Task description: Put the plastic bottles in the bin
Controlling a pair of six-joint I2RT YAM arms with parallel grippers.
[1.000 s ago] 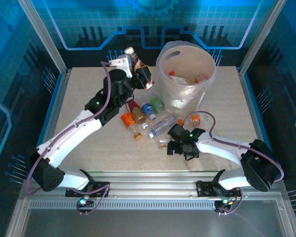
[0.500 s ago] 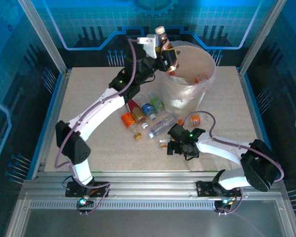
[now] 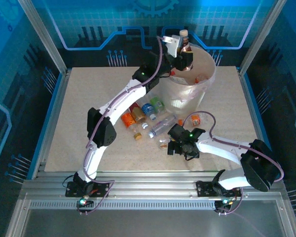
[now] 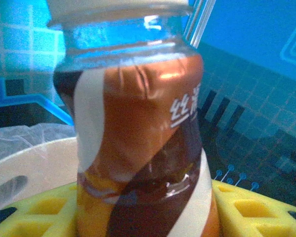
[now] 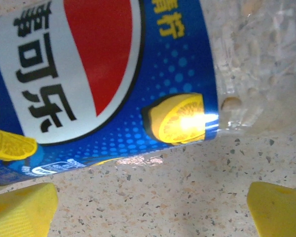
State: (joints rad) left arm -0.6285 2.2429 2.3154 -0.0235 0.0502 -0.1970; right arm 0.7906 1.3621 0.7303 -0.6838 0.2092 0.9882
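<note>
Okay, left pincer (image 3: 181, 53) clamped a brown-labelled bottle (image 4: 138, 148) above the bin (image 3: 187, 96) rim. Right pincer (image 5: 148, 210) stood wide apart beside a blue-labelled bottle (image 5: 89, 74) lying on the table (image 3: 84, 103).

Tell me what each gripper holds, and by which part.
Left gripper: brown-labelled bottle, gripped around its lower body, near the bin. Right gripper: open, holding nothing, above a blue-labelled bottle.
</note>
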